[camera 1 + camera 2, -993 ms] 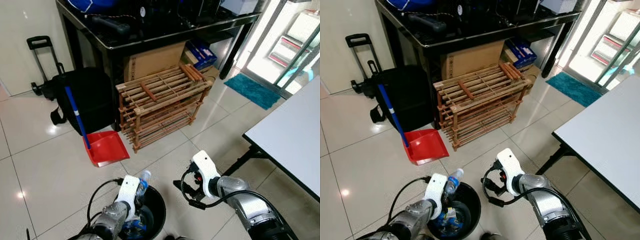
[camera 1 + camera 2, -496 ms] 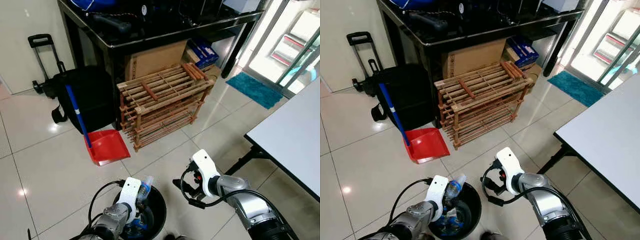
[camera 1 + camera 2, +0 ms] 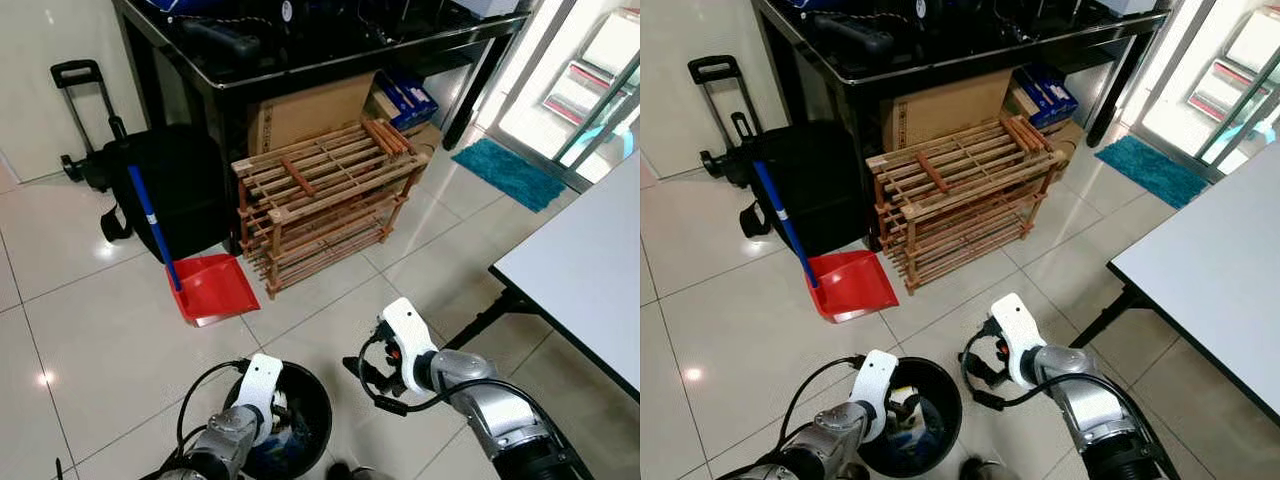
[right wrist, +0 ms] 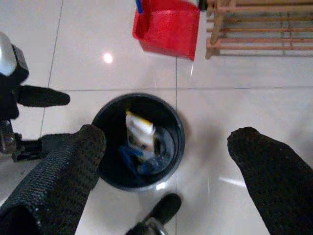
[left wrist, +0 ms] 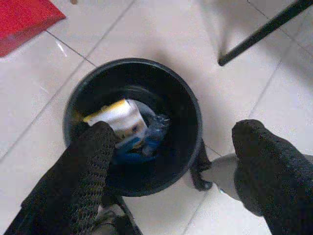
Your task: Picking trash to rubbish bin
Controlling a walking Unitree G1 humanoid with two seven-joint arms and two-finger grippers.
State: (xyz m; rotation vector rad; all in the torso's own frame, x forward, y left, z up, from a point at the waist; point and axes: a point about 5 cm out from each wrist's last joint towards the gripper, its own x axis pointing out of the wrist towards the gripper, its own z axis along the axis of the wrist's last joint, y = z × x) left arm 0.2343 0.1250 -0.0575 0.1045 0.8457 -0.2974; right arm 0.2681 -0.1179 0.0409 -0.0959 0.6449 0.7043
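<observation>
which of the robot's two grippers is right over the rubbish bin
The left gripper: it hangs over the black rubbish bin, fingers open. The right gripper is off to the bin's side, above bare floor tiles.

1. A red plastic dustpan with a blue handle lies on the white tiled floor.
2. A slatted wooden rack stands beside it, under a black table.

The bin sits on the floor at six o'clock, trash inside. The dustpan lies at eleven o'clock of it, the wooden rack at one o'clock, under the table.
</observation>
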